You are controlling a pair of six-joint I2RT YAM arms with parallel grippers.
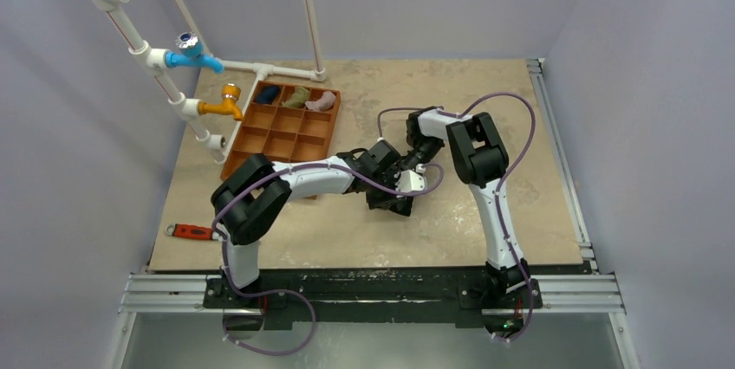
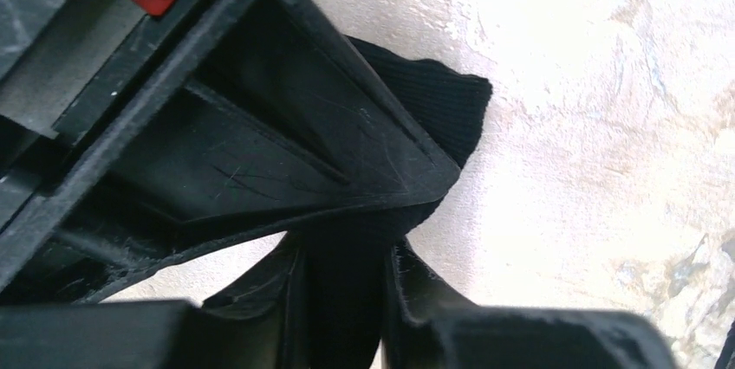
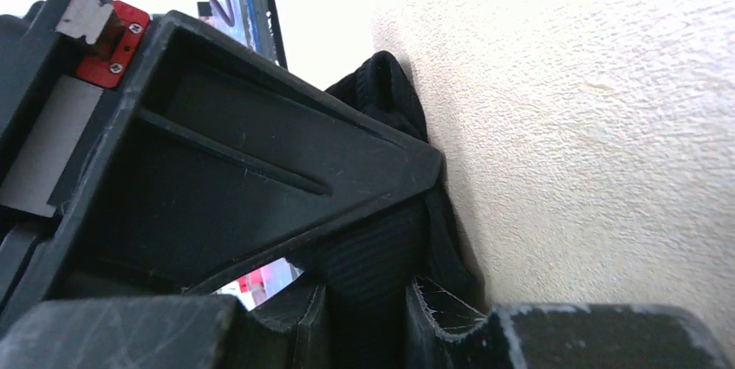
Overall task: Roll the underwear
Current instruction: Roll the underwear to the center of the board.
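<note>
The underwear (image 1: 394, 207) is a small black piece of fabric on the beige table, mostly hidden under both grippers in the top view. My left gripper (image 1: 384, 185) is shut on it; in the left wrist view the black fabric (image 2: 442, 100) runs from the table in between the closed fingers of the gripper (image 2: 364, 256). My right gripper (image 1: 407, 171) meets it from the right and is also shut on the underwear; in the right wrist view ribbed black fabric (image 3: 381, 96) is pinched in the gripper (image 3: 373, 256), close against the table.
An orange-brown compartment tray (image 1: 260, 139) stands at the back left, with dark blue (image 1: 268, 93), olive-green (image 1: 297, 96) and pink (image 1: 321, 102) cloth bundles in its far row. White pipes with a blue tap (image 1: 195, 53) and an orange tap (image 1: 227, 102) stand left. A red-handled tool (image 1: 191, 231) lies near the left front edge.
</note>
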